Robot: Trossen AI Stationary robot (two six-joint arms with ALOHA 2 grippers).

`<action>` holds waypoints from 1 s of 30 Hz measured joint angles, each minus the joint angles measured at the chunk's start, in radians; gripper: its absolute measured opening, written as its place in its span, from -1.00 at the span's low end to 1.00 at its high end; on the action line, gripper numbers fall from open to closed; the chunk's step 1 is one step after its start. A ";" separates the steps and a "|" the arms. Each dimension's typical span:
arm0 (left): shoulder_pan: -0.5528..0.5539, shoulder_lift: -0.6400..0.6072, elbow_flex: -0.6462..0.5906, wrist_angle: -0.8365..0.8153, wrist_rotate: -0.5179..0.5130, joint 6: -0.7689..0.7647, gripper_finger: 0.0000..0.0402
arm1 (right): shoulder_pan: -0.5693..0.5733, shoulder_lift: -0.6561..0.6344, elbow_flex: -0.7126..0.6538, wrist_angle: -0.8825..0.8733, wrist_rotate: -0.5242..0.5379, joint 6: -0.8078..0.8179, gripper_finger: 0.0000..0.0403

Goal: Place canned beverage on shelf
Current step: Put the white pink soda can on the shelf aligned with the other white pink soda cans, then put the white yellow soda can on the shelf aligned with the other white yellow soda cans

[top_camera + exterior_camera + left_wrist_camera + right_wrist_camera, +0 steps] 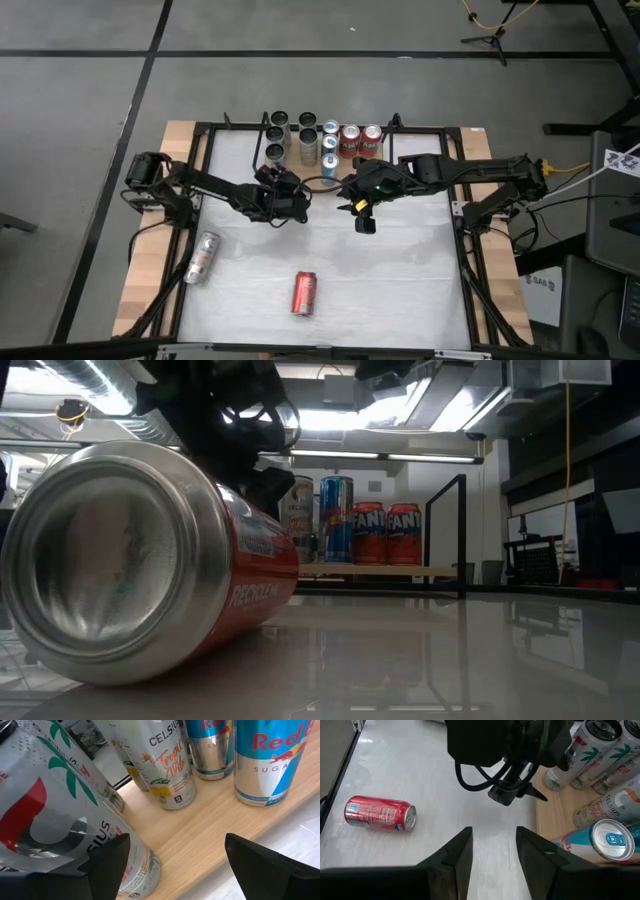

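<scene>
1. Light-wood shelf (318,160) sits at table's (400,280) far edge w/ cans standing on it; black rod upright (461,530) shows at its end in low view.
2. Readable labels: two Fanta cans (387,533); Red Bull "SUGAR…" cans (267,760); Celsius "Tropical Vibe" can (170,762); white Celsius can w/ palm print (65,815) right by left gripper's fingers.
3. Red can (303,292) lies on its side near table's front, "RECYCLE" partly legible in low view; silver can (203,256) lies on its side at front-left, label unreadable.
4. Left gripper (290,205) reaches in at shelf's left-front edge, fingers spread wide, nothing held; white palm-print can beside one finger, touching or not – can't tell.
5. Right gripper (363,218) is over mid-table just in front of shelf, arm stretched in from right; fingers (461,851) narrowly parted, empty.
</scene>
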 joint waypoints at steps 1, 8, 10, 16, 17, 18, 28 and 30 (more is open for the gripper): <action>-0.002 0.000 0.000 0.000 0.000 0.000 0.59 | 0.000 0.000 0.000 0.000 0.000 0.000 -0.27; -0.035 -0.008 -0.001 -0.001 -0.009 0.000 0.59 | 0.000 0.000 0.000 0.000 0.000 0.000 -0.27; -0.047 -0.030 0.000 0.002 -0.007 0.000 0.59 | 0.000 0.000 0.000 0.000 0.000 0.000 -0.27; -0.106 -0.156 0.044 -0.004 0.052 0.138 0.59 | 0.000 0.000 0.000 0.001 0.000 0.000 -0.27; -0.115 -0.181 0.053 0.000 0.082 0.172 0.59 | 0.000 0.000 0.000 0.001 0.000 0.000 -0.27; -0.125 -0.206 0.058 -0.001 0.118 0.202 0.59 | 0.000 0.000 0.000 0.001 0.000 0.000 -0.27; -0.243 -0.400 0.071 -0.011 0.441 0.261 0.59 | 0.000 0.000 0.000 0.001 0.000 0.000 -0.27; -0.272 -0.421 0.071 -0.016 0.446 0.203 0.59 | 0.000 0.000 0.000 0.001 0.000 0.000 -0.27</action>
